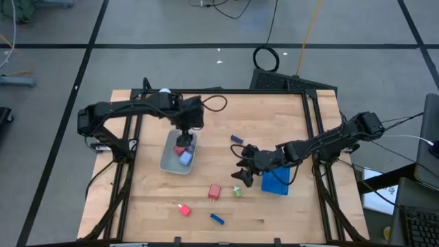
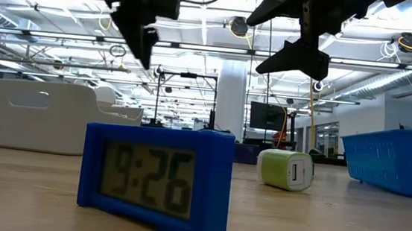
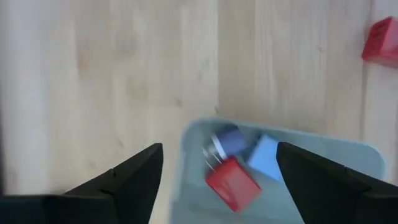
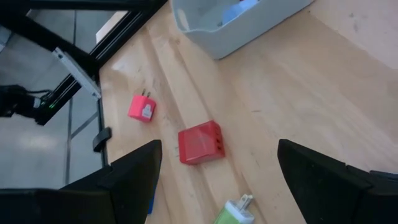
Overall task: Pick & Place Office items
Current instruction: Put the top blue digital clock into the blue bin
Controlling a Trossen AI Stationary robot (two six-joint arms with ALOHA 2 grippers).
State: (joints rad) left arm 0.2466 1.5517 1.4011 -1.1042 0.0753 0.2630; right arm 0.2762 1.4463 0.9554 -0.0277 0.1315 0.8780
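My left gripper [image 1: 184, 140] hangs open above the grey tray [image 1: 170, 159]. In the left wrist view [image 3: 217, 149] the tray's red plug block [image 3: 231, 182], lavender piece [image 3: 227, 140] and light blue block [image 3: 266, 155] lie between its fingers, lower down. My right gripper [image 1: 243, 173] is open in the air beside the blue tray [image 1: 276, 182], over the red block [image 4: 200, 143] and green plug [image 4: 235, 211]. On the wood lie a pink plug [image 4: 142, 107], a small blue clock [image 2: 155, 178] and a purple piece [image 1: 236, 139].
The grey tray sits left of the table's middle, and the blue tray [image 2: 397, 158] right of it. Most loose items lie toward the near edge between them. Black frame rails [image 1: 312, 123] run along both table sides. A round white spot shows near the back rail.
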